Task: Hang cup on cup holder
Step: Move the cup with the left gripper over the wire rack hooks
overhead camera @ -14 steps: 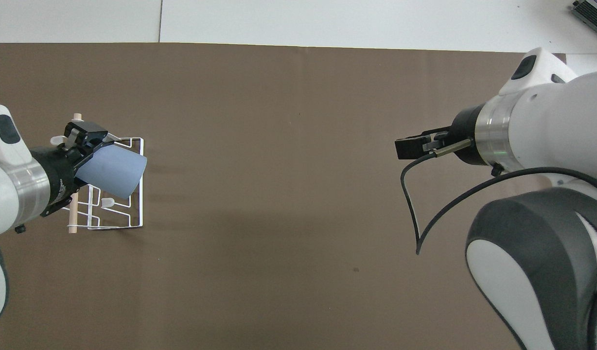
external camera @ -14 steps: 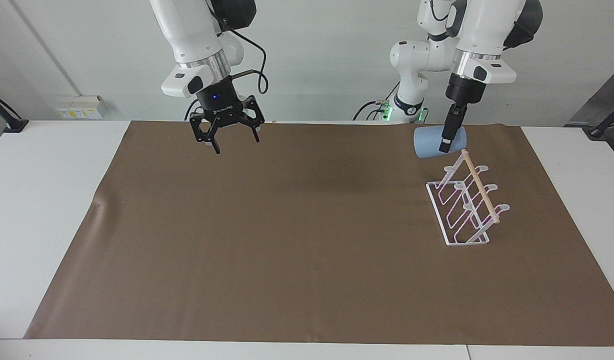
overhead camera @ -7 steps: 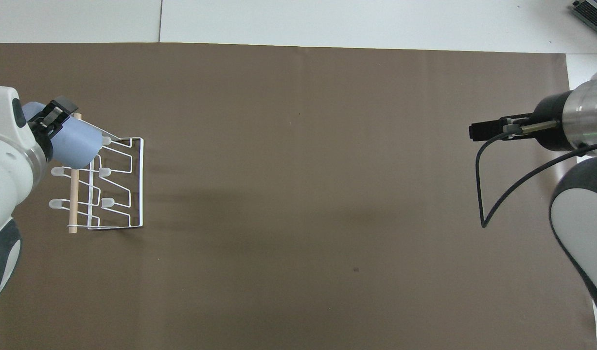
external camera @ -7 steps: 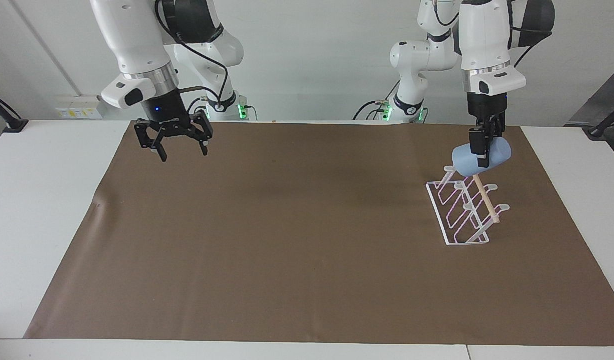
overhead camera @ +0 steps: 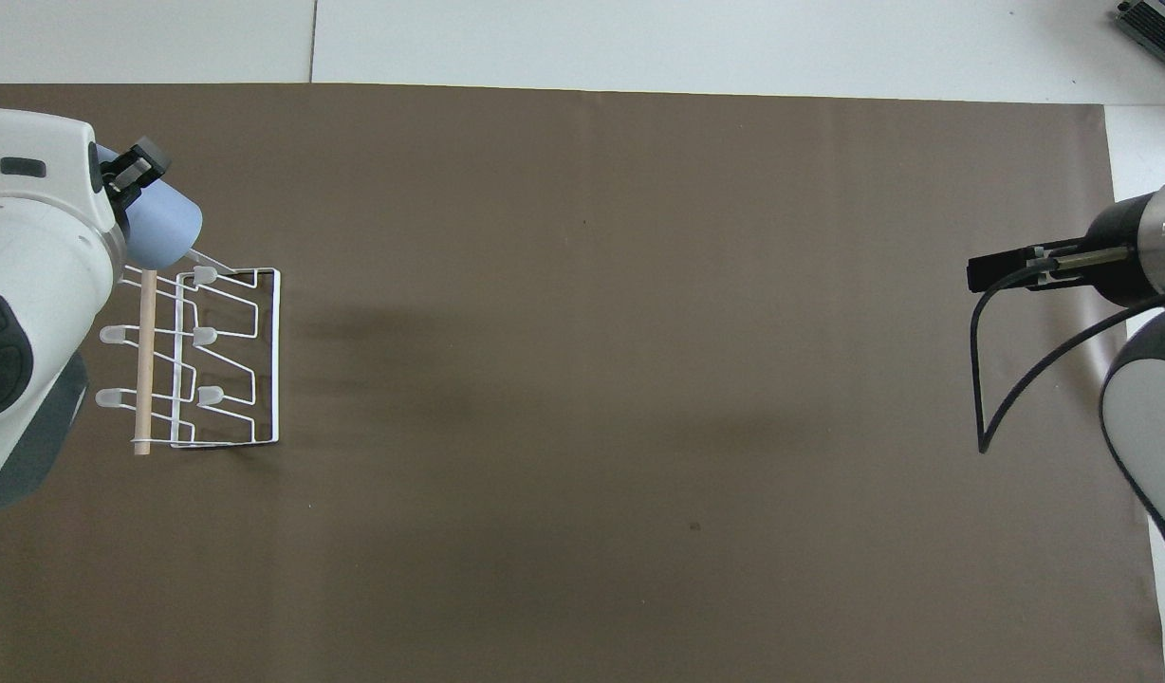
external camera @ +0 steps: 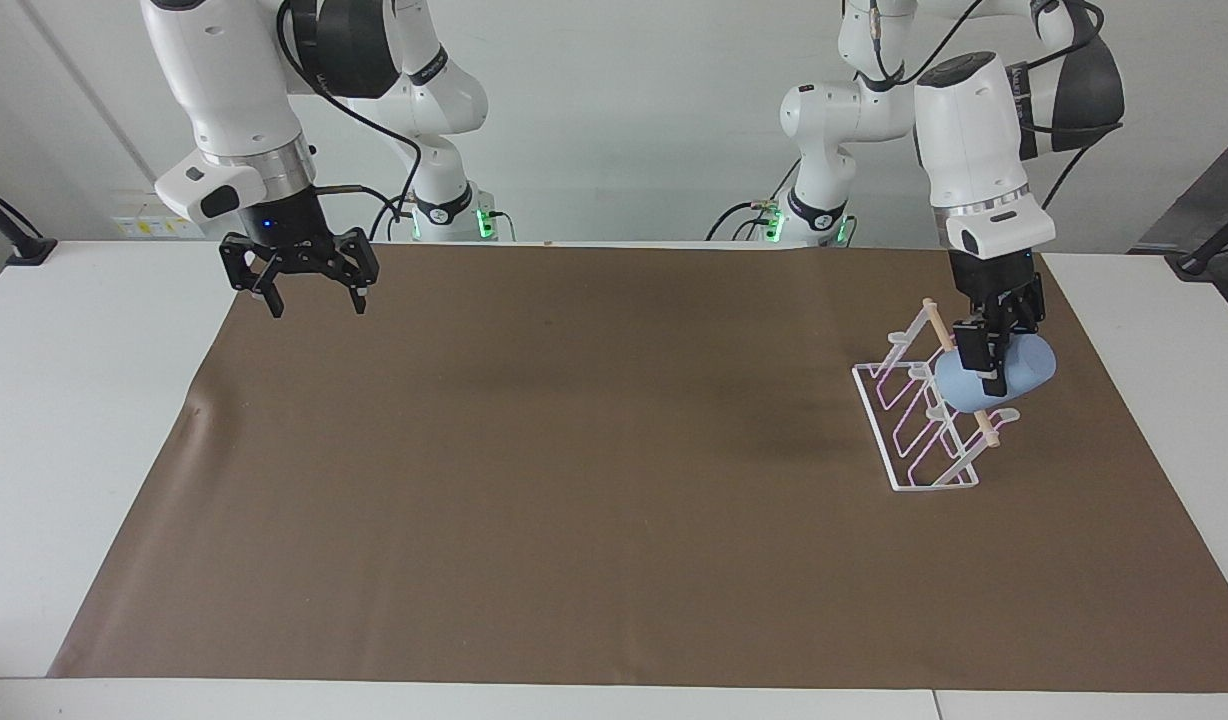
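Observation:
The light blue cup lies tilted on its side in my left gripper, which is shut on it. The cup hangs just over the wooden rod of the white wire cup holder, at the left arm's end of the table. I cannot tell whether the cup touches a prong. In the overhead view the cup and left gripper cover the holder's end farthest from the robots. My right gripper is open and empty, up over the mat's edge at the right arm's end; it also shows in the overhead view.
A brown mat covers most of the white table. The holder stands alone on the mat. The right arm's black cable loops below its wrist.
My left gripper has carried the cup from above the holder's middle to low over its rod. The right gripper has swung out toward its own end of the table.

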Tool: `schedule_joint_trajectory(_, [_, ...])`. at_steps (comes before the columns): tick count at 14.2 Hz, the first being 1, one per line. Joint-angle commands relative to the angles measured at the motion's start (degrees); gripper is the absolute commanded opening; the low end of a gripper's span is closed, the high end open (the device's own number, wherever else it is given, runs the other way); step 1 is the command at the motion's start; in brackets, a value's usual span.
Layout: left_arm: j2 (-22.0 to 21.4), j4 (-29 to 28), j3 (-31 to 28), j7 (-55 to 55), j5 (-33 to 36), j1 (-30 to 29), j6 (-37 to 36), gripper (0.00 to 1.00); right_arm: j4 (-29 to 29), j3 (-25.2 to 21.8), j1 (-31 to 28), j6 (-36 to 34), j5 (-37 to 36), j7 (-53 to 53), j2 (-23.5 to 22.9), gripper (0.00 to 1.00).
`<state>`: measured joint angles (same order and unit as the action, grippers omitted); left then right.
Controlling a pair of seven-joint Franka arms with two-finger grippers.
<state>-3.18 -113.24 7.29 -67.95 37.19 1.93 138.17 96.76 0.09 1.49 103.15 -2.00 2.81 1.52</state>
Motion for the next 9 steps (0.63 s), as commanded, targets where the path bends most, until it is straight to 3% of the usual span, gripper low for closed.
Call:
schedule_joint_trajectory(1, [2.2, -0.1, 0.4, -4.1, 5.0, -1.3, 2.4, 0.0, 0.0, -0.8, -0.2, -2.7, -0.4, 0.4, 1.1, 1.0])
schedule_joint_trajectory(9, [1.5, -6.7, 0.4, -9.1, 11.8, -1.3, 5.7, 0.0, -3.7, -1.1, -0.4, -10.4, 0.0, -1.5, 0.6, 1.0])
